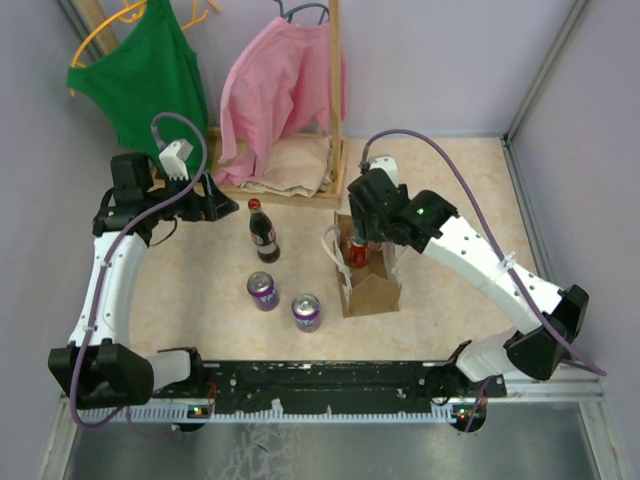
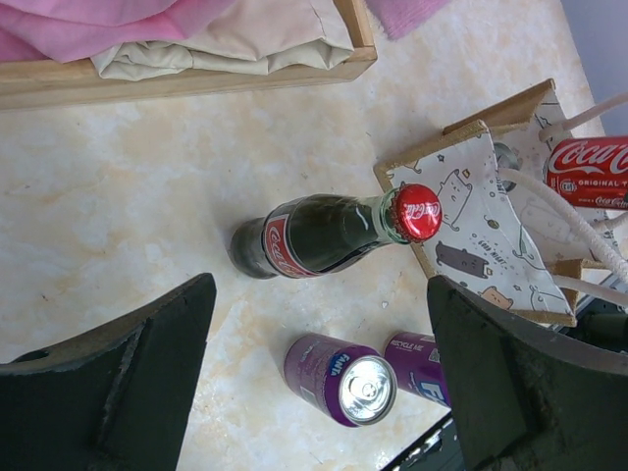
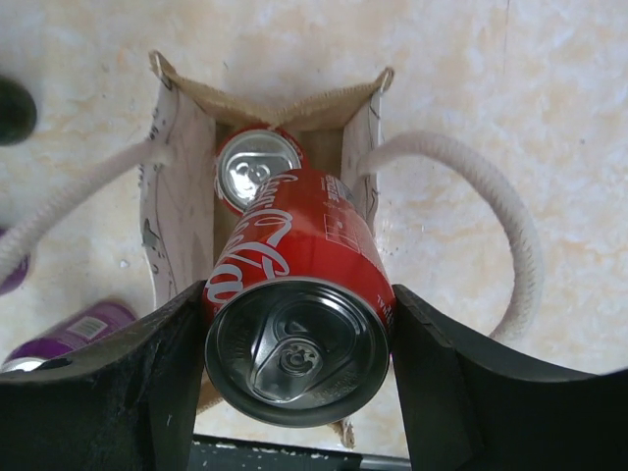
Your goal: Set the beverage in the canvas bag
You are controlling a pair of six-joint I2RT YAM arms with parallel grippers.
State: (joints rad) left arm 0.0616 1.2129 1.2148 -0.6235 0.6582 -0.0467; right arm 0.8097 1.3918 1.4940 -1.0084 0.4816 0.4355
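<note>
Right end effector point(image 3: 299, 378) clamps the red aluminium cola can point(image 3: 294, 265) by its sides, centre frame; likely slick, dentable; left end effector point(image 2: 324, 388) gapes.

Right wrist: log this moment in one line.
right gripper: shut on cola can, over bag mouth | bag: second can inside | left gripper: open, near bottle | outside: two purple cans

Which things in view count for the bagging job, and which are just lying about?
Job: canvas bag; held red can in the right gripper; bagged red can; cola bottle; left purple can; right purple can.
Lying about: green top; pink garment; beige cloth in its wooden frame.
</note>
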